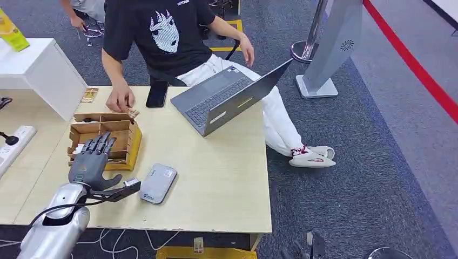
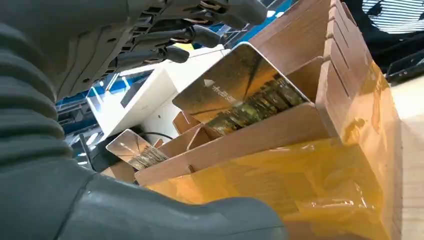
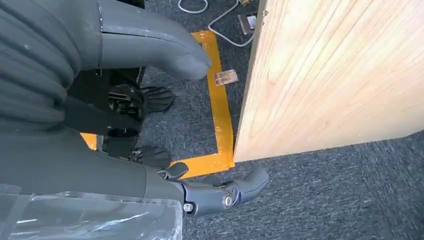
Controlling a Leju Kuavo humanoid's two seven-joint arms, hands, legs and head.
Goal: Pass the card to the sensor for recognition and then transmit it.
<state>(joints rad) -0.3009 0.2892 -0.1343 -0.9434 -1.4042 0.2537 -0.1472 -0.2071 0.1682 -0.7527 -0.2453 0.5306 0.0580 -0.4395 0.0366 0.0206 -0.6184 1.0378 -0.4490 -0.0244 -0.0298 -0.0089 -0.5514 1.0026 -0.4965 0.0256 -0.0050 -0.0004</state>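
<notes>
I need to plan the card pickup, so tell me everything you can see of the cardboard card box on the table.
The cardboard box is a small open-topped brown tray near the table's left side. Slotted cardboard dividers split it into compartments. Its outer wall is wrapped in glossy yellow tape, wrinkled in places. At least two shiny, gold-toned cards stand tilted in its slots. The left hand hovers over it with fingers spread; whether it touches is unclear. A person's hand rests at its far edge.

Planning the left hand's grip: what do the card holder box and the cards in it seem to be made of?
Card holder box: looks like thin wood or fibreboard, matte with visible grain, its outside wrapped in glossy yellow film that wrinkles. Cards: probably plastic, stiff and glossy, with reflections on the printed face.
</notes>
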